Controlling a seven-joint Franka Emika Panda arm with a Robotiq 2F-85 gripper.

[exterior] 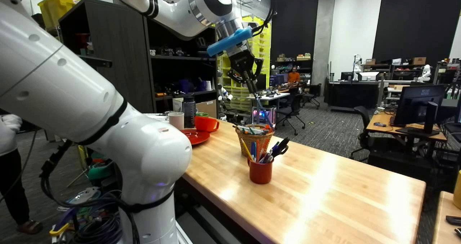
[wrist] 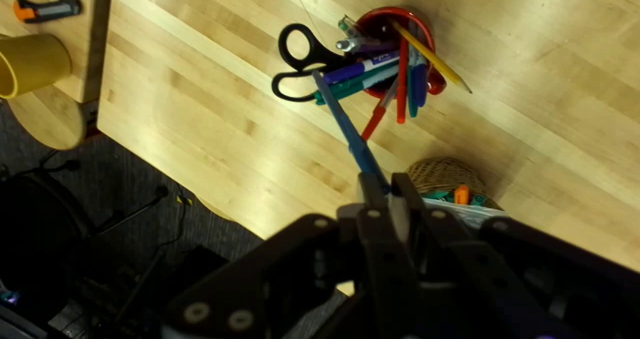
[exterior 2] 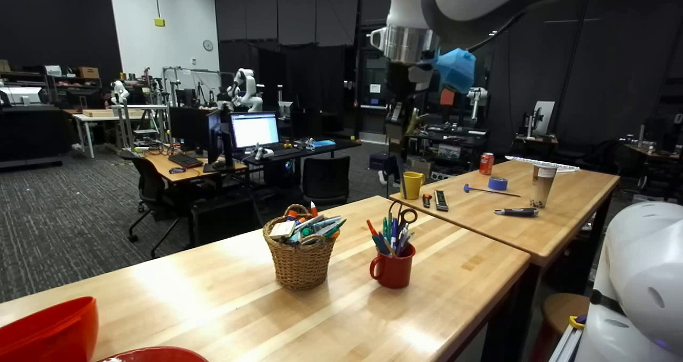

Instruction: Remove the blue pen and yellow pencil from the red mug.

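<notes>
My gripper (exterior: 255,92) is shut on the thin blue pen (exterior: 263,109), which hangs tilted with its free end down. In the wrist view the jaws (wrist: 386,185) grip the pen (wrist: 347,126) near one end, and its free end overlaps the scissors' handle. In an exterior view the gripper (exterior 2: 395,151) and pen (exterior 2: 402,179) are above the mug's height. The red mug (exterior: 260,174) stands upright on the table; it also shows in an exterior view (exterior 2: 396,273). The yellow pencil (wrist: 435,61) leans in the mug, point out over the rim, and shows in an exterior view (exterior: 247,150).
A wicker basket (exterior 2: 300,268) full of markers stands beside the mug. Black scissors (wrist: 315,51) and several pens also stick out of the mug. A red plate (exterior: 196,136), red-orange bowl (exterior: 206,124) and pale cup (exterior: 176,120) stand farther along. A yellow mug (exterior 2: 412,186) stands on the adjoining table.
</notes>
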